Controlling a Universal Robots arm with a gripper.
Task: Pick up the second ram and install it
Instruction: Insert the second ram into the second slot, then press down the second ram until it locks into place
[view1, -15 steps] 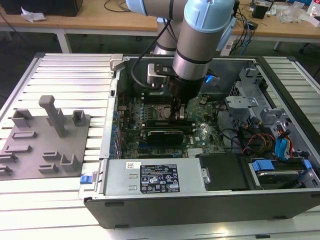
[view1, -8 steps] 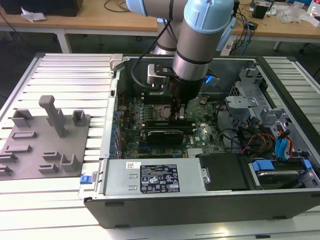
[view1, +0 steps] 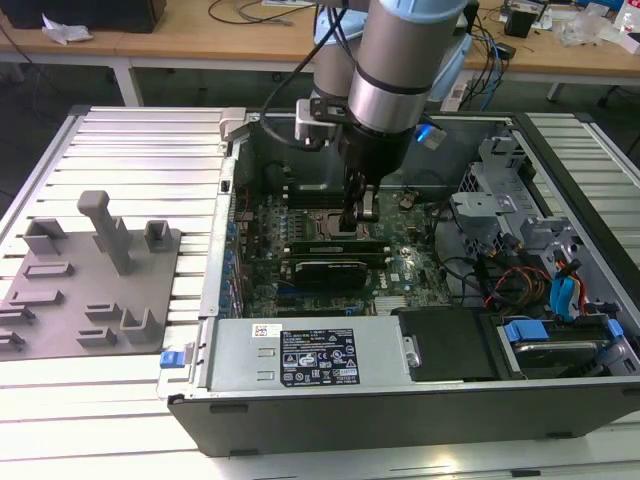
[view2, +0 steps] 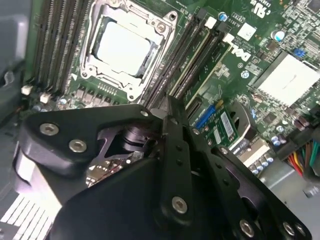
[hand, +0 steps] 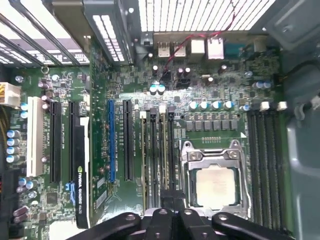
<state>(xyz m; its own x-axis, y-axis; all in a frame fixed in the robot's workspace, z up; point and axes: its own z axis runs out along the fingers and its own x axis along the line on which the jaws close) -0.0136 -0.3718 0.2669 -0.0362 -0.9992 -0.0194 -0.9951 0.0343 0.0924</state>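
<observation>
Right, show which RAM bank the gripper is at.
The bank between the socket and the blue slot; the gripper sits over its end. The other bank lies beyond the socket.

I see the second ram (hand: 152, 160), a thin green stick, standing on edge in a slot just beside the CPU socket (hand: 216, 180).

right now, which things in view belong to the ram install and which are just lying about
Job: tool, low over the memory slots beside the CPU socket.
Lying about: grey tray, power supply, graphics card, cable bundle.
</observation>
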